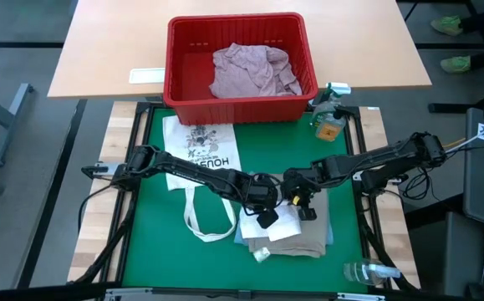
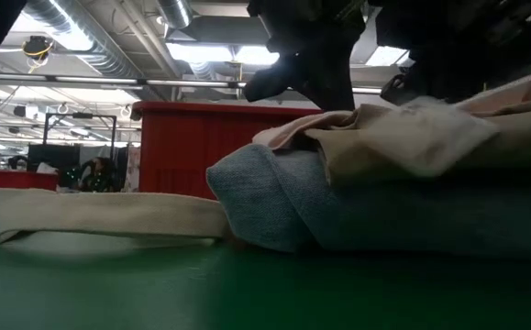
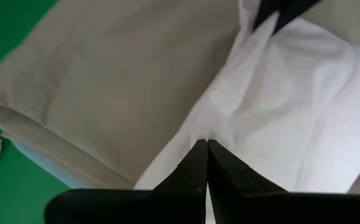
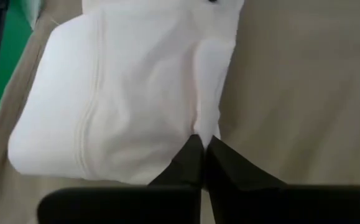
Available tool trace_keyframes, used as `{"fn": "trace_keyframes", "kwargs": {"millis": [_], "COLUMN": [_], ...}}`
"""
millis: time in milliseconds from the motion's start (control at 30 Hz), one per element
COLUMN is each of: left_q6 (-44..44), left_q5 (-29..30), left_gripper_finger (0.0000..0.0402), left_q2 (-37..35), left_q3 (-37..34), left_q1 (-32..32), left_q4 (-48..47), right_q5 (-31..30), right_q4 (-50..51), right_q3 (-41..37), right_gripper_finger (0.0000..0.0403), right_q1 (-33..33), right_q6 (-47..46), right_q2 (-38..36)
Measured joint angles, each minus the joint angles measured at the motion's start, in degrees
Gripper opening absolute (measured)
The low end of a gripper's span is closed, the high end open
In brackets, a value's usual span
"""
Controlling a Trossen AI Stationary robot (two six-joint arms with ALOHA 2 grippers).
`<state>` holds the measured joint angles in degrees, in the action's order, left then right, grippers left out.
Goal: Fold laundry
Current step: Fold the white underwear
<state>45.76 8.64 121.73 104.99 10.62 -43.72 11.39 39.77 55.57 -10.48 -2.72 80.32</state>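
Both grippers meet over the folded stack at the near middle of the green mat [image 1: 141, 251] from above, the left gripper [image 1: 267, 219] and right gripper [image 1: 306, 212] each pinched on a small white cloth [image 1: 282, 224] atop the tan piece [image 1: 296, 242]; level with the table, soft rounded denim [image 2: 274, 202] sits under the khaki. From the wrists, closed fingers [image 3: 199, 163] nip thin, smooth white fabric [image 4: 124, 93] — pinches this shallow could slip, or drag the tan layer and spoil the fold

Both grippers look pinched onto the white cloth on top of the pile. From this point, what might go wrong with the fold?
1. Both the left gripper and right gripper are shut on the white cloth; pulling apart could stretch it or slip a pinch.
2. The white cloth lies on the tan cloth, so a pinch may catch that layer too.
3. Lifting may drag the stack, with jeans underneath, out of order.
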Motion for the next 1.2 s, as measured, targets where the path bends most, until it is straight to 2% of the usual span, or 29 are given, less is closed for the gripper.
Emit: {"fn": "trace_keyframes", "kwargs": {"millis": [300, 567, 700, 867, 967, 1200], "left_q6": [-1.4, -4.0, -7.8, -10.2, -10.4, -10.4], "left_q5": [-0.1, 1.5, 3.9, 4.8, 5.1, 5.3], "left_gripper_finger": [0.0000, 0.0001, 0.0023, 0.0066, 0.0089, 0.0105], "left_q2": [0.0, 0.2, 0.3, 0.3, 0.3, 0.2], "left_q3": [0.0, 0.0, 0.0, 0.0, 0.0, 0.0], "left_q1": [-1.6, -1.7, -1.5, -1.6, -1.6, -2.9], "left_q4": [-0.2, -0.3, -0.2, -0.3, -0.8, -1.1], "right_q5": [-4.8, -5.3, -7.9, -13.3, -14.4, -14.4], "right_q4": [1.2, 1.2, 1.2, 1.4, 2.9, 7.1], "right_q3": [0.0, 0.0, 0.0, 0.0, 0.0, 0.0], "right_gripper_finger": [0.0014, 0.0022, 0.0052, 0.0116, 0.0147, 0.0181], "right_q1": [0.0, 0.0, 0.0, 0.0, 0.0, 0.0], "right_q6": [-1.7, -1.7, -1.9, -3.0, -3.0, -3.0], "right_q2": [-0.5, -0.5, -0.5, -0.5, -0.5, -0.5]}}
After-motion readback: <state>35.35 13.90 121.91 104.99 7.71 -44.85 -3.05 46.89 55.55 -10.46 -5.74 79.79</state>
